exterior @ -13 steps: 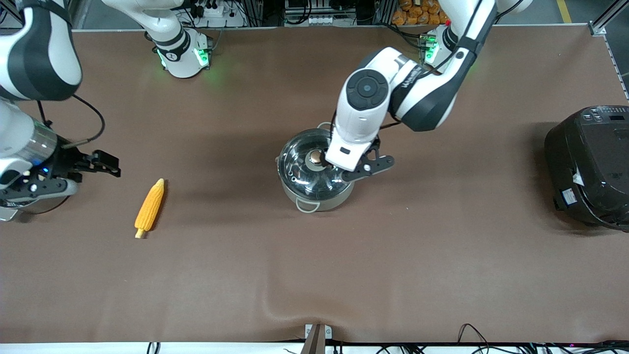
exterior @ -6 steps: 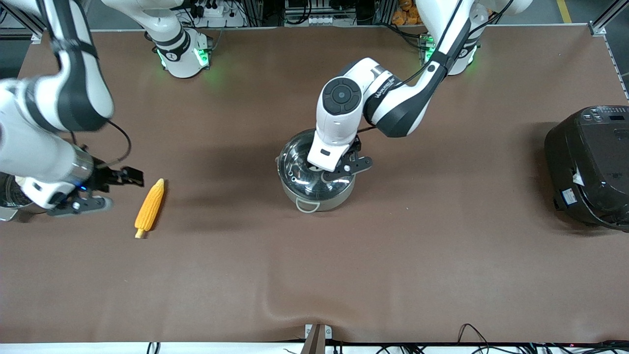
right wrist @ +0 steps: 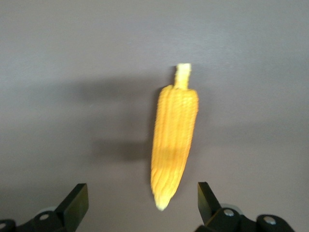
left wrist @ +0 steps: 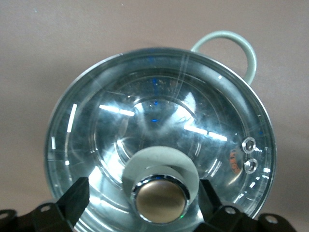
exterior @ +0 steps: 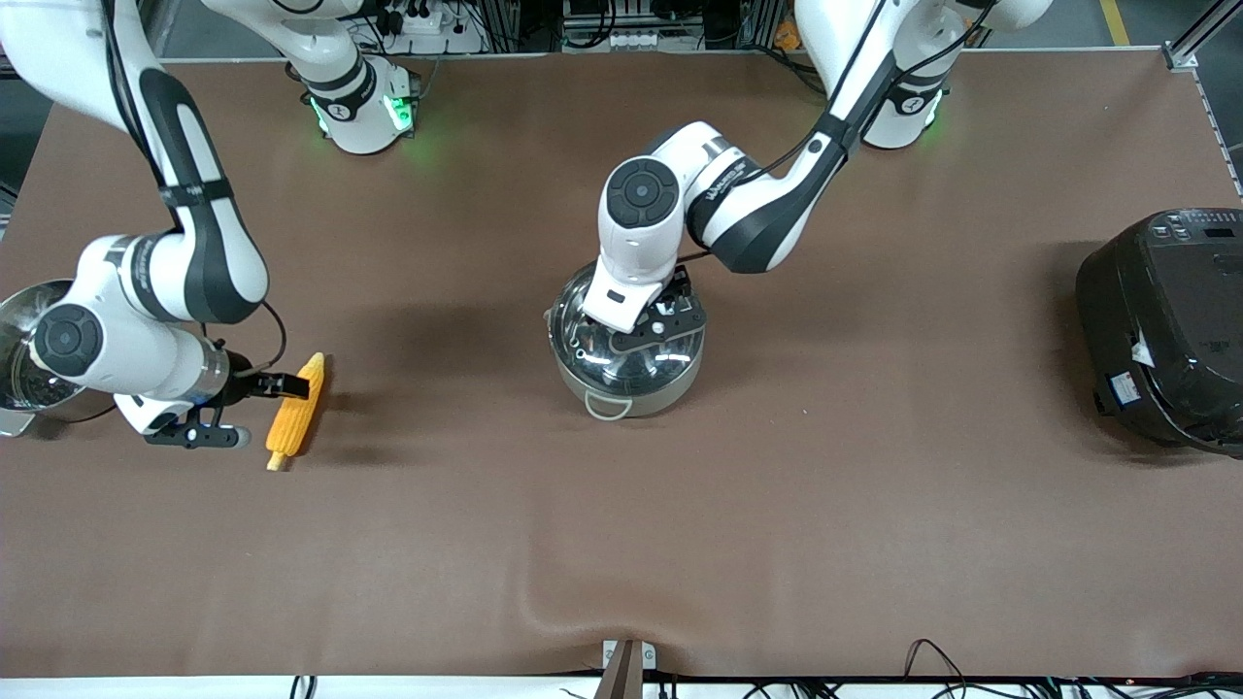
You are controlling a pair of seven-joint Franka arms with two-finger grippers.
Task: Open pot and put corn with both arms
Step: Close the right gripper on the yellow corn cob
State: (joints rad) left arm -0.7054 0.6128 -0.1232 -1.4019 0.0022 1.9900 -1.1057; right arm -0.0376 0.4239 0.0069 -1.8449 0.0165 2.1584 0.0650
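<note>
The shiny steel pot (exterior: 629, 386) stands mid-table with its glass lid (exterior: 586, 342) on. My left gripper (exterior: 653, 320) is low over the lid and open. In the left wrist view (left wrist: 143, 194) its fingers (left wrist: 76, 197) stand either side of the tan knob (left wrist: 161, 202), with gaps. The corn (exterior: 294, 416) lies on the table toward the right arm's end, stub toward the front camera. My right gripper (exterior: 264, 413) is open but still well above the table. In the right wrist view (right wrist: 142, 198) the corn's pale tip (right wrist: 174, 140) points in between the fingers.
A large black rice cooker (exterior: 1165, 330) sits at the left arm's end of the table. Another steel pot (exterior: 24, 354) shows at the right arm's end, partly hidden by the right arm. The brown mat has a small ridge near the front edge (exterior: 544, 607).
The left gripper has shifted over the lid's middle until its fingers straddle the knob. The right arm has swung in and its open gripper has come down toward the corn.
</note>
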